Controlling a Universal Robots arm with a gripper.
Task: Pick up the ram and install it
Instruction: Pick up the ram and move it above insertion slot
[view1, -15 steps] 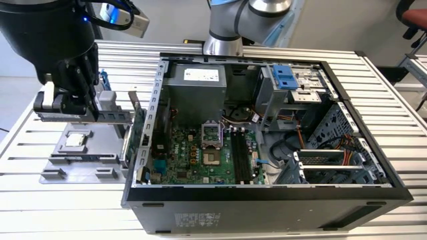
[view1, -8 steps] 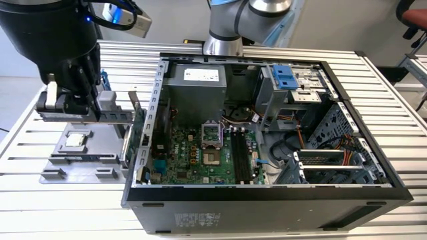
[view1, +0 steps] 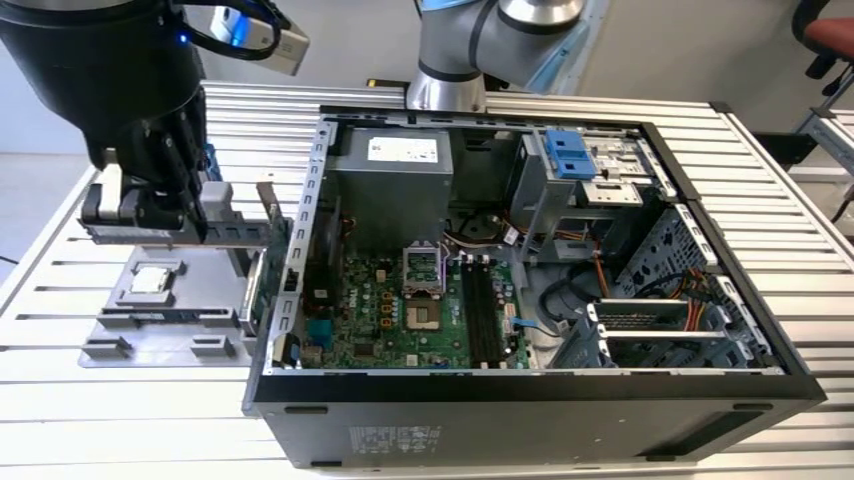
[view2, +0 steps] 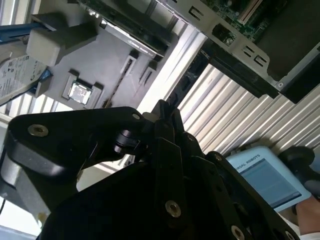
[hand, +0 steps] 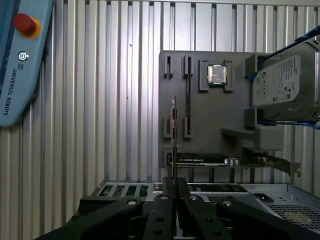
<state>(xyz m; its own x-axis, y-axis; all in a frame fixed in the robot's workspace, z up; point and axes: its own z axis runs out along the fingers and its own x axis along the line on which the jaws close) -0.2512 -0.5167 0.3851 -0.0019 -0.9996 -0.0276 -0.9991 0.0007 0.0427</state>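
In the exterior view the gripper (view1: 140, 215) hangs at the upper left of the frame. It is above the grey parts tray (view1: 160, 330) on the slatted tabletop (view1: 80, 420) and beside the open computer case (view1: 534, 395). The pick-up looks done and the carry to the case is the step in hand. Seating the part will call for lining its long edge up squarely with the memory slots (view1: 478, 310) at mid-frame.

In the second wrist view the black fingers (view2: 161, 125) run up the centre of the frame, drawn close together, with the tray at upper left.

In the first wrist view the fingers meet at bottom centre, clamped on the ram (hand: 173, 135). The ram shows edge-on as a thin upright line over the tray, apparently raised clear of it. The hard drive (hand: 282, 82) sits at upper right and the expansion card (hand: 205, 160) lies just right of the ram.
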